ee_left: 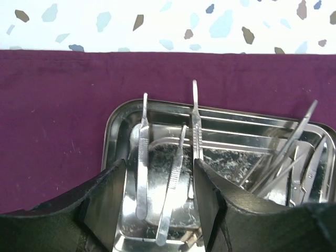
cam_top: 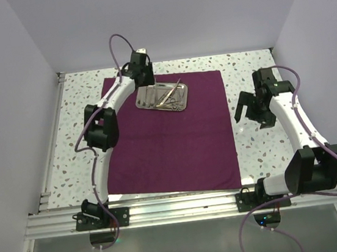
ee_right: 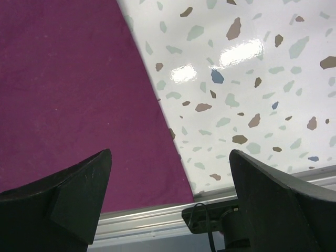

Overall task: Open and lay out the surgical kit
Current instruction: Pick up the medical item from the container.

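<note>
The dark magenta cloth wrap [cam_top: 171,144] lies spread flat on the table. The shiny steel tray [cam_top: 181,103] sits on its far part, holding thin silver instruments [cam_top: 166,94]. My left gripper [cam_top: 145,83] hovers over the tray's left end. In the left wrist view it [ee_left: 159,170] is open, its fingers [ee_left: 107,194] either side of two scalpel handles lying in the tray [ee_left: 113,131]. Ring-handled instruments [ee_left: 294,163] lie at the tray's right. My right gripper [cam_top: 250,113] is open and empty above the cloth's right edge [ee_right: 170,155].
Speckled terrazzo tabletop [cam_top: 263,145] surrounds the cloth. A metal rail [cam_top: 184,207] runs along the near edge, with both arm bases on it. White walls close in the back and both sides.
</note>
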